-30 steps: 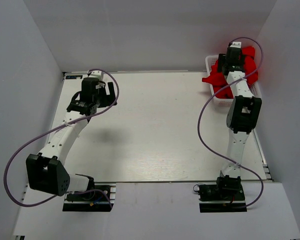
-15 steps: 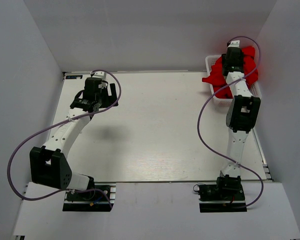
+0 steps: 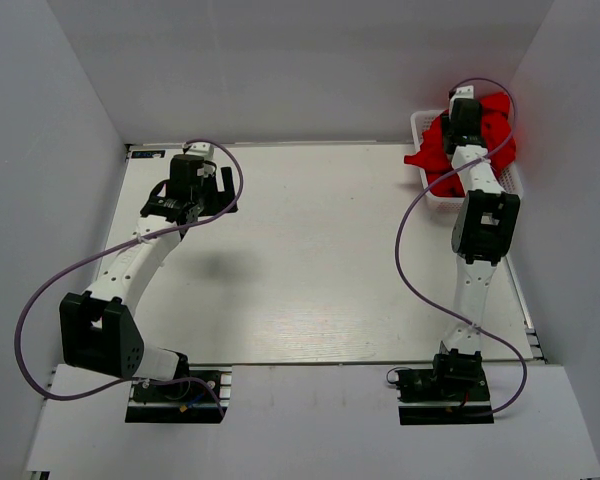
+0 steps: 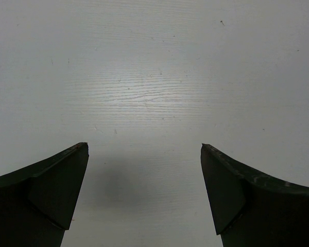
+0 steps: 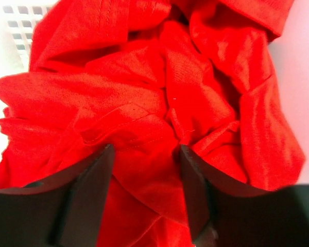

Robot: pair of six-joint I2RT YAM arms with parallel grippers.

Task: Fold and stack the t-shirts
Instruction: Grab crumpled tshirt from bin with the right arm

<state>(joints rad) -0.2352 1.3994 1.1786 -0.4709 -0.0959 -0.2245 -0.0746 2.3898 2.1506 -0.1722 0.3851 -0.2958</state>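
Right gripper with fingers apart, sunk into crumpled red shirts, a fold between them, shirts heaped in white basket at far right corner of table, left gripper spread wide, over far left of table, well apart from shirts

A pale wood-grain table carries a white basket at its far-right corner.

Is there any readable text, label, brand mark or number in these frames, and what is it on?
None can be read. The red t-shirts, the white basket and the table carry no writing. Any marking on the left arm's base is too small to read.
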